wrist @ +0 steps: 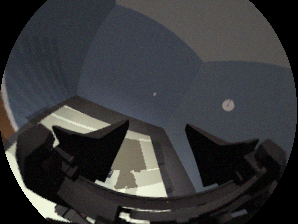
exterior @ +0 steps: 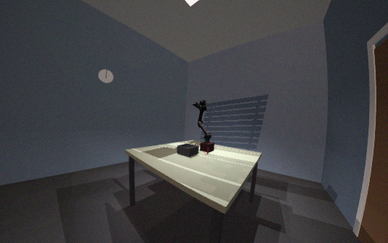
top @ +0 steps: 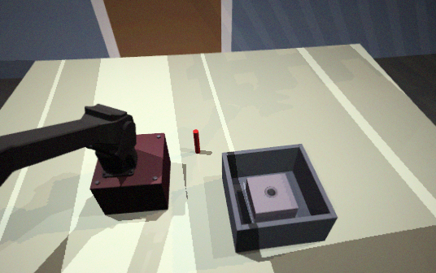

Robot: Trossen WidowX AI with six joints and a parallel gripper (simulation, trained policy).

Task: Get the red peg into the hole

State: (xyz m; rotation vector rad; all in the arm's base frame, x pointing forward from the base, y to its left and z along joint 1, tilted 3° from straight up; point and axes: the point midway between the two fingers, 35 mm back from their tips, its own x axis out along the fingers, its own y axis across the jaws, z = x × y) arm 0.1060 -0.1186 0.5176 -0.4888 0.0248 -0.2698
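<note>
The red peg (top: 197, 142) (exterior: 208, 150) stands upright on the table, between the arm's base and the box. The open dark grey box (top: 285, 233) (exterior: 187, 150) stands to the right of the peg in the top view. The pale plate (top: 260, 204) lies at its bottom, and its round hole (top: 271, 192) is empty. My gripper (exterior: 195, 104) (wrist: 158, 124) is open, with nothing between its fingers. It is raised high above the table, far from the peg and the box. The gripper is outside the top view.
The arm stands on a dark red base block (top: 152, 158) (exterior: 207, 147), left of the peg in the top view. The box's raised walls surround the plate. The table (top: 252, 93) (exterior: 213, 181) carries bands of light and shadow.
</note>
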